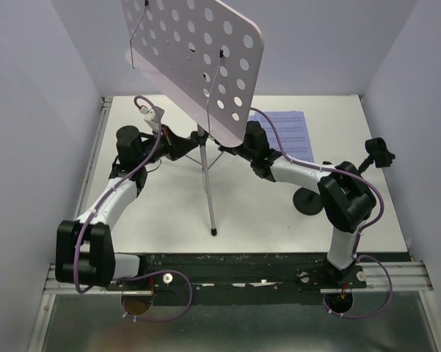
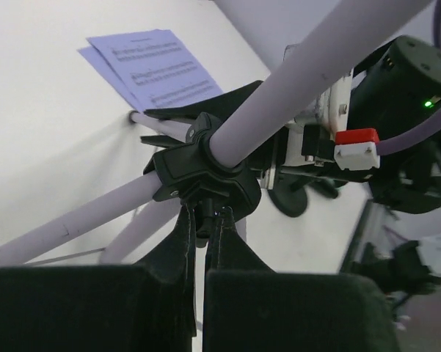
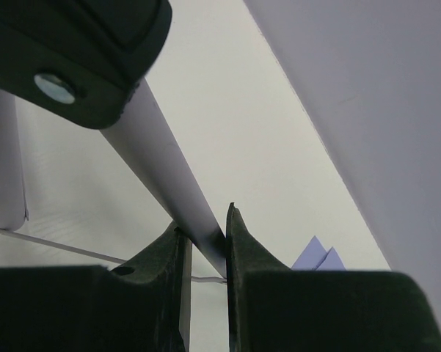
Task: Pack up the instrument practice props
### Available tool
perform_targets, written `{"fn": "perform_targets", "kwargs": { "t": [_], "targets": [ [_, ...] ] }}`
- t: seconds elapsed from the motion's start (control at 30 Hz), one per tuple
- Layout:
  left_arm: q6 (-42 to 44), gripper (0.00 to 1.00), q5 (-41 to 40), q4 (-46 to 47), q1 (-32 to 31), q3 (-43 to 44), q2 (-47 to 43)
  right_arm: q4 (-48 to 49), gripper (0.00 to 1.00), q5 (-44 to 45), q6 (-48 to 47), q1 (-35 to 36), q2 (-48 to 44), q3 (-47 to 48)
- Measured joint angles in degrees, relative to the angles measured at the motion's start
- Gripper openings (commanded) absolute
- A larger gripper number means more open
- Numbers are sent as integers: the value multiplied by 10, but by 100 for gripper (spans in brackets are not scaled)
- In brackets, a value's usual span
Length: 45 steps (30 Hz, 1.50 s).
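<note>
The table (image 1: 169, 216) is holding up a standing tripod (image 1: 209, 198), sheet-music pages (image 1: 293, 126) lying flat, and a black round-based holder (image 1: 308, 202).

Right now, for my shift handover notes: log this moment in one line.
left pincer: shut on tripod hub knob | right pincer: shut on silver tube | lilac plate: mounted, tilted | sheet music: lying flat

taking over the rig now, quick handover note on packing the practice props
Left gripper: shut on a tab under the black plastic hub of the silver tripod stand.
Right gripper: shut on one silver leg of it.
Stand upright, legs spread, lilac perforated plate on top.
Light blue sheet-music pages flat on the white table; one black round-based clip holder by the right arm, second clip holder at the right wall. Teal microphone not in view.
Done: nothing visibly packed.
Left: fold stand, gather all.
</note>
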Motion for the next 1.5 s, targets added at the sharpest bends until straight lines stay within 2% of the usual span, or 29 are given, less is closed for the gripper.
{"fn": "perform_targets", "kwargs": {
  "t": [0.23, 0.4, 0.43, 0.5, 0.6, 0.7, 0.77, 0.8, 0.93, 1.0, 1.13, 1.23, 1.4, 1.5],
  "targets": [
    [-292, 0, 174, 202, 57, 37, 165, -5, 0, 16, 6, -8, 0, 3],
    [-429, 0, 215, 195, 69, 67, 202, -5, 0, 19, 10, -8, 0, 3],
    [-459, 7, 215, 185, 70, 68, 203, -5, 0, 19, 10, -8, 0, 3],
    [-515, 28, 211, 159, 71, 69, 203, -5, 0, 19, 10, -8, 0, 3],
    [-557, 42, 204, 130, 71, 69, 200, -5, 0, 19, 10, -8, 0, 3],
    [-557, 55, 202, 98, 77, 68, 195, -6, 0, 18, 13, -7, 0, 3],
    [-536, 74, 200, 88, 85, 66, 190, -9, 0, 18, 13, -7, 0, 4],
    [-522, 76, 200, 81, 97, 63, 186, -12, 0, 18, 13, -7, 0, 6],
    [-442, 75, 198, 30, 152, 54, 156, -60, 0, 17, 11, -7, 3, 33],
    [-372, 75, 194, 0, 179, 43, 120, -90, 0, 19, 10, -7, 12, 59],
    [-132, 75, 171, -120, 172, 42, 22, -119, 0, 28, 9, -6, 30, 96],
    [111, 78, 122, -211, 123, 42, -65, -122, 0, 29, 0, -6, 30, 96],
    [467, 79, 49, -218, 41, -42, -221, -127, 0, 30, -32, -5, 30, 94],
    [643, 79, 7, -189, 15, -97, -264, -111, 0, 30, -44, -5, 29, 84]
  ]
}}
